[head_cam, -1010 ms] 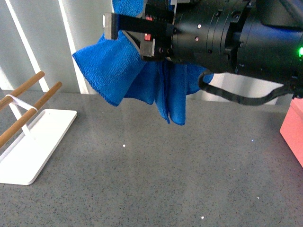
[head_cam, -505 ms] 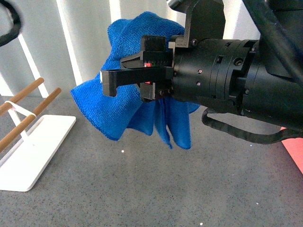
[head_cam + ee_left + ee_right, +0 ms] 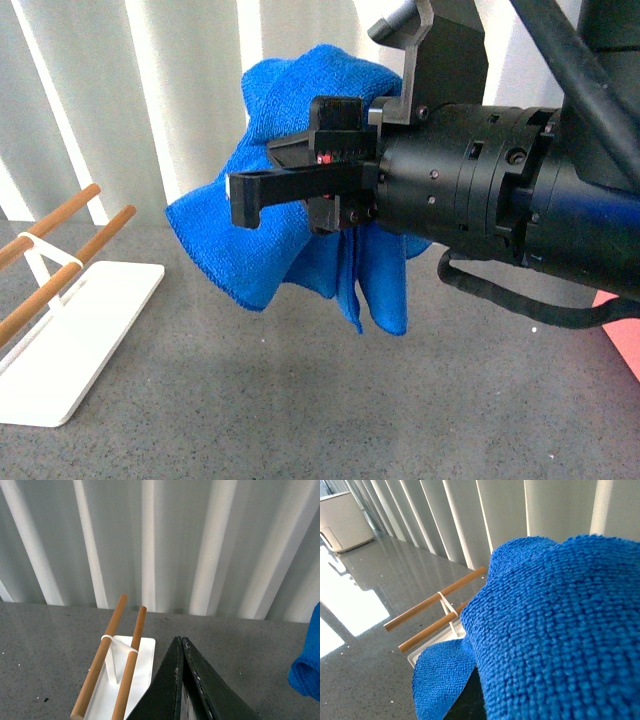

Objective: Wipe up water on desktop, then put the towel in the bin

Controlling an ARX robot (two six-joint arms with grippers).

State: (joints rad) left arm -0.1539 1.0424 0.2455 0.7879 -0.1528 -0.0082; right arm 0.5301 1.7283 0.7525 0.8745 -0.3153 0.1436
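On the left, the white tray (image 3: 70, 345) with its wooden rods (image 3: 70, 250) stands on the desktop (image 3: 250, 400). The left gripper (image 3: 181, 672) near it has its fingers pressed together, empty. In the middle, the right gripper (image 3: 262, 175) clamps the towel (image 3: 225, 250), hanging clear of the surface. I judge it should travel right and get its loose folds inside the bin (image 3: 628, 345) before the fingers let go.

1. The towel (image 3: 240, 255) is bright blue, fluffy microfibre, and crumpled. It is clamped in the right gripper (image 3: 250, 187) and held clear of the surface, with its folds hanging down in loose lobes.
2. The desktop (image 3: 250, 400) is flat and dark grey with fine light speckles. It lies below the towel.
3. The bin (image 3: 625, 345) is salmon-pink. Only a sliver shows at the front view's right edge, to the right of the towel.
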